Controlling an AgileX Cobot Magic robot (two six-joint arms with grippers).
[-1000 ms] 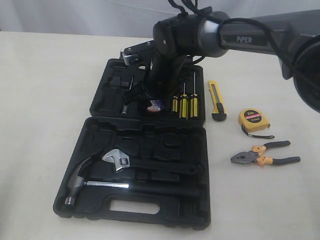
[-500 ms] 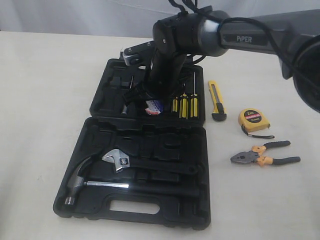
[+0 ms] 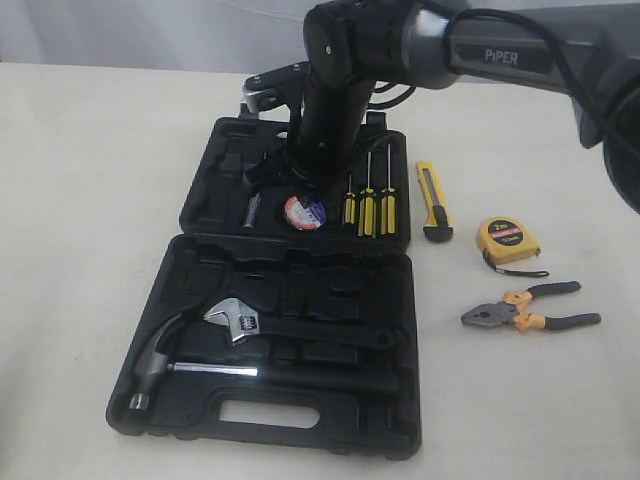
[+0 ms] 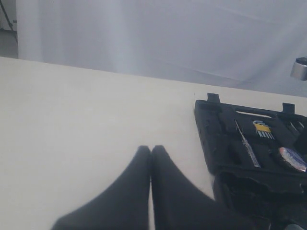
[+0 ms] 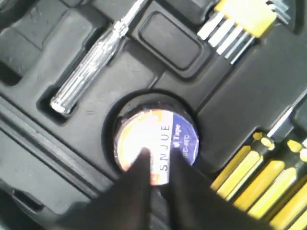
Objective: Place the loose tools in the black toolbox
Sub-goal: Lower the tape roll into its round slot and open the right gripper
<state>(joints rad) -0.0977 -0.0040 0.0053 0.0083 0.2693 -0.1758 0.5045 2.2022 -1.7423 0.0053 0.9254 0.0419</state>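
Black toolbox (image 3: 195,215) lies open on the pale table (image 3: 90,150), both halves flat. The far half has moulded recesses and the near half has the carry handle.

Black tape roll (image 3: 304,212) lies flat in a round recess of the far half, blue-white label up. It sits between a clear-handled screwdriver (image 5: 91,57) and the row of yellow-handled screwdrivers (image 3: 370,205), just beside the latter.

Right arm (image 3: 340,90) reaches across from the right and stands over the far half. Right gripper (image 5: 159,160) hangs directly above the roll. Its fingers (image 5: 141,167) are drawn close together with only a sliver between the tips. Nothing is pinched. Wrist view is blurred, so whether the tips touch the label cannot be told.

Left gripper (image 4: 150,155) is over bare table, well apart from the toolbox, fingers pressed together and empty.

Near half holds the steel hammer (image 3: 170,365) and adjustable wrench (image 3: 240,322), each seated in its own recess.

Out on the table, right of the box:
- Yellow-black utility knife (image 3: 433,203) is just beside the far half's right edge, lying roughly parallel to it.
- Yellow tape measure (image 3: 506,240) is further right, its strap trailing toward the camera.
- Pliers (image 3: 530,310) with orange-black handles lie nearest the camera, jaws pointing toward the near half and clear of it.
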